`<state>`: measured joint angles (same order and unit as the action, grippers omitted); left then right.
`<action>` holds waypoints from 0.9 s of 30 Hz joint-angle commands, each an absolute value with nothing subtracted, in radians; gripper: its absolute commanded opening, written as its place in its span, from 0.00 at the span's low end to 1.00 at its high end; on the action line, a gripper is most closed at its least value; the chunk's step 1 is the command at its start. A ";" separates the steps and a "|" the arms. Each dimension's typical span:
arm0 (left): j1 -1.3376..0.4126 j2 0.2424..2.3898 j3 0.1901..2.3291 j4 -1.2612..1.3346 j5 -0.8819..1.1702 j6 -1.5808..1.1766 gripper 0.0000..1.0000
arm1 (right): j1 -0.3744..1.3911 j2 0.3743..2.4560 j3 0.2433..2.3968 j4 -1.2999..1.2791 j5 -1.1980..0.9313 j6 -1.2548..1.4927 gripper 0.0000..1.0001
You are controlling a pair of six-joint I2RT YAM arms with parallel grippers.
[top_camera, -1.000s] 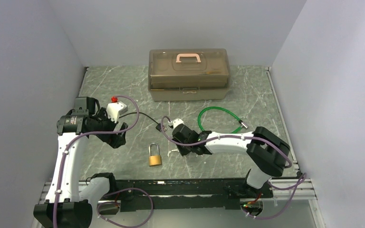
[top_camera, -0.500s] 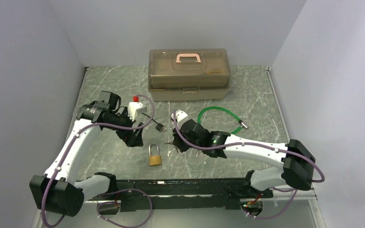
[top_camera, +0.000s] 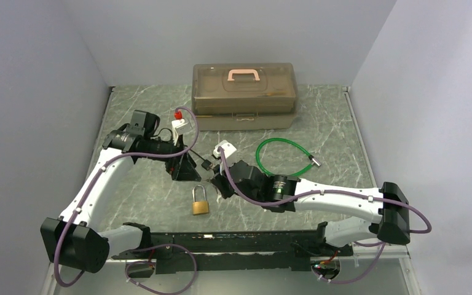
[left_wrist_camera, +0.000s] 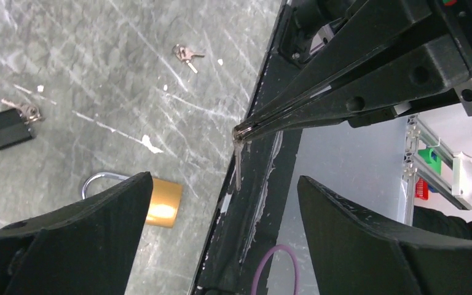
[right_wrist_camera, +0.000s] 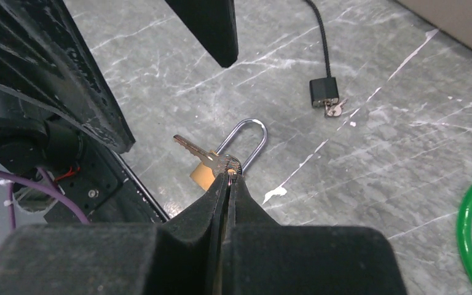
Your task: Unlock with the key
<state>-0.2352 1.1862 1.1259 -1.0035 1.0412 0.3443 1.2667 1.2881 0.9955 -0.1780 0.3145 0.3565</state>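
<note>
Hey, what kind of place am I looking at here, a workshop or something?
Probably a robot test booth: plain grey walls box in a marble-look table, two arms are bolted at its near edge, and practice items lie out, a padlock, a green cable, a toolbox.

I worked in a lab test cell: plain pale walls (top_camera: 37, 74) boxed my marble-patterned worktop (top_camera: 332, 123) on three sides, and a black mounting rail (top_camera: 233, 243) ran along its near edge.
</note>
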 commanded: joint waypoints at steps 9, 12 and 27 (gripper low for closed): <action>-0.258 1.109 1.077 -0.961 1.132 0.300 0.72 | 1.332 1.262 1.100 -0.121 0.491 0.286 0.00; -0.261 1.090 1.065 -0.932 1.130 0.272 0.65 | 1.342 1.271 1.113 -0.120 0.507 0.276 0.00; -0.262 1.080 1.109 -0.947 1.104 0.286 0.00 | 1.389 1.292 1.140 -0.105 0.519 0.233 0.00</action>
<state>-0.2642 1.1011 1.0683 -0.9638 1.0950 0.2672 1.3670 1.2961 1.0988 -0.1642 0.5201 0.2504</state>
